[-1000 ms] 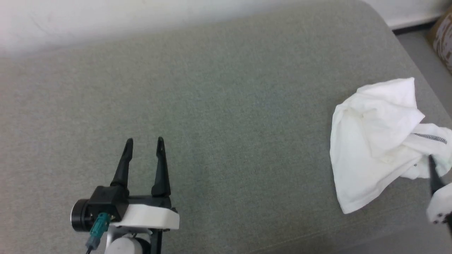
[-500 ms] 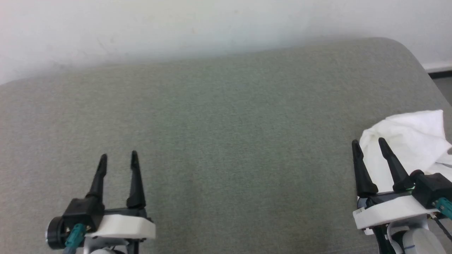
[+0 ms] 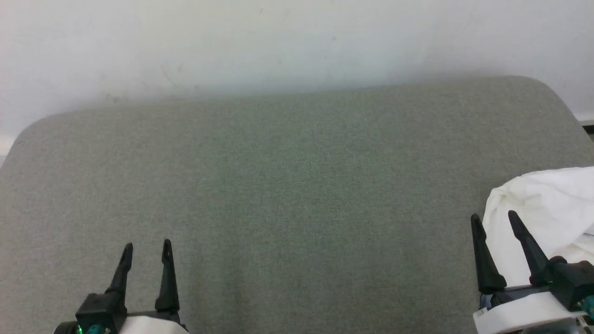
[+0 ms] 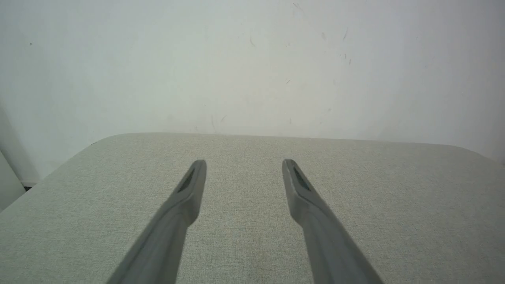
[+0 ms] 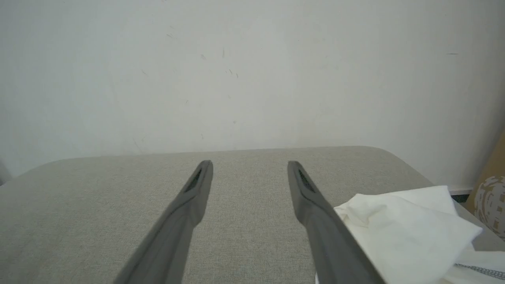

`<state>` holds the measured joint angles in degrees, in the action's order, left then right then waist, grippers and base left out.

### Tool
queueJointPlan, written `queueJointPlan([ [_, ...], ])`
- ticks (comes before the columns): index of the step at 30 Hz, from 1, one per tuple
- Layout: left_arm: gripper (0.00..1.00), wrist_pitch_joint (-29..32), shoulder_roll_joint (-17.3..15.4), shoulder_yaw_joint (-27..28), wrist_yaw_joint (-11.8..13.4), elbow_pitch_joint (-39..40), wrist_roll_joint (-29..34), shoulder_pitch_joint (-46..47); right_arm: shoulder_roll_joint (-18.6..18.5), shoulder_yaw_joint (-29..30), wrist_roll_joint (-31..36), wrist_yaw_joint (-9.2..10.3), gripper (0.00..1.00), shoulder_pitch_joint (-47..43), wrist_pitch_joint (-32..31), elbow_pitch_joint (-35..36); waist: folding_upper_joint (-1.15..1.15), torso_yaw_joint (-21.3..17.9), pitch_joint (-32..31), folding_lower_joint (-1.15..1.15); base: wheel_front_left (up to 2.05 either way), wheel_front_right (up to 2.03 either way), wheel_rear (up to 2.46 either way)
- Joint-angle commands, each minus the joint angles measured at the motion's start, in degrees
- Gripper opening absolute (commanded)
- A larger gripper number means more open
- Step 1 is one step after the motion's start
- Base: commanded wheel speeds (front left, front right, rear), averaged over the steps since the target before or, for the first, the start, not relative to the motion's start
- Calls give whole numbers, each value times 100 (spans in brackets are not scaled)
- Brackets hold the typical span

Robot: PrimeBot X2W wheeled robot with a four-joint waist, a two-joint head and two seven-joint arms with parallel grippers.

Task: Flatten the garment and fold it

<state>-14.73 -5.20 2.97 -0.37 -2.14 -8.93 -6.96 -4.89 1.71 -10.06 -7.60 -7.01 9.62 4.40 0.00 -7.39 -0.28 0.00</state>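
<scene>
Head view: the garment (image 3: pixel 547 208) lies crumpled in a white heap just to the right of the right jaws, running off the picture's right edge. The outer finger (image 3: pixel 526 250) of those jaws crosses the heap's near left part, and the inner finger (image 3: pixel 485 260) stands over bare padding right at the cloth's edge; whether either one touches the fabric cannot be told. The right wrist view puts the heap beside the outer finger, short of its tip, with a grey stitched seam (image 5: pixel 473 270) showing low at the corner and only padding between the two fingers. The right jaws are spread wide and grip nothing. The left jaws, well away from the garment on the far side of the right jaws, are likewise spread wide with nothing in them, their fingers (image 3: pixel 121 269) pointing over a bare stretch of the grey padded surface (image 3: pixel 297 185) that carries the garment. Beyond both pairs of fingertips that surface ends at a white wall (image 3: pixel 278 41). Past the garment, outward of the right jaws, a brown patterned box (image 5: pixel 491 197) stands at the edge of the right wrist view.
</scene>
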Motion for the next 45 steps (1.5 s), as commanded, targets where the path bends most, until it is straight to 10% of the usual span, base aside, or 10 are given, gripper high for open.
queueJointPlan([
  [1,100,-27,-3,-30,-33,-27,81,-73,36,-15,45,11,100,-74,-32,74,0,28,-32,0,0,0,0],
  [15,100,-27,120,-204,-83,-133,171,-84,56,-185,127,11,100,-117,-182,220,0,115,12,0,0,0,0],
  [16,0,1,110,-196,-59,-127,148,-91,39,-182,118,0,0,-87,-163,196,0,116,12,0,0,0,0],
  [45,0,312,137,-216,-39,-64,302,71,69,-178,301,2,0,76,-326,62,0,246,16,0,0,0,0],
])
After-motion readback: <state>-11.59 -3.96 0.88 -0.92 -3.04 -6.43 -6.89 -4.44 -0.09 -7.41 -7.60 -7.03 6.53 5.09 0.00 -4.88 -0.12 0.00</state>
